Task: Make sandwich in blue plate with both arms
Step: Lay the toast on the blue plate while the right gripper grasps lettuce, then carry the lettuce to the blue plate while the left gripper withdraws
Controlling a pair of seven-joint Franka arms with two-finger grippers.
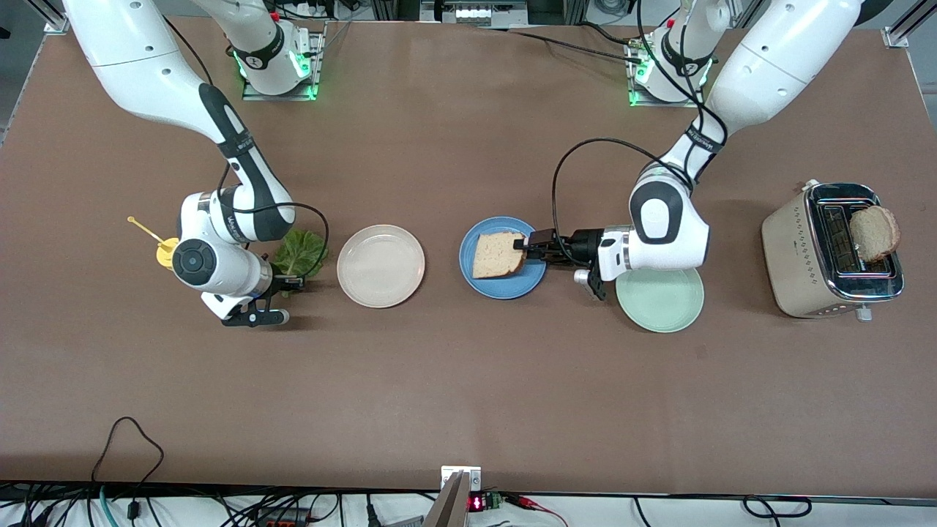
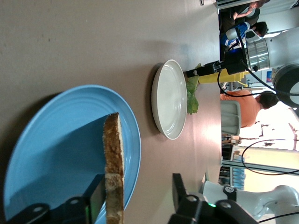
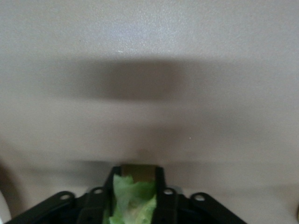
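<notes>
We see the left gripper (image 1: 521, 246), fingers parted, around a light bread slice (image 1: 498, 254) on the round blue plate (image 1: 503, 285) mid-tabletop. The right gripper's (image 3: 136, 196) fingers are closing around a crinkled green lettuce leaf (image 1: 299, 252) beside the cream-white plate (image 1: 381, 265).

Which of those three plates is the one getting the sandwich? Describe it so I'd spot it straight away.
Look at the brown table, where three round plates sit in a row between the two arms. Take the middle one, the blue plate, between the cream-white plate and the mint-green plate. Only it is blue and carries a bread slice, with the left arm's tool at the slice's edge.
</notes>
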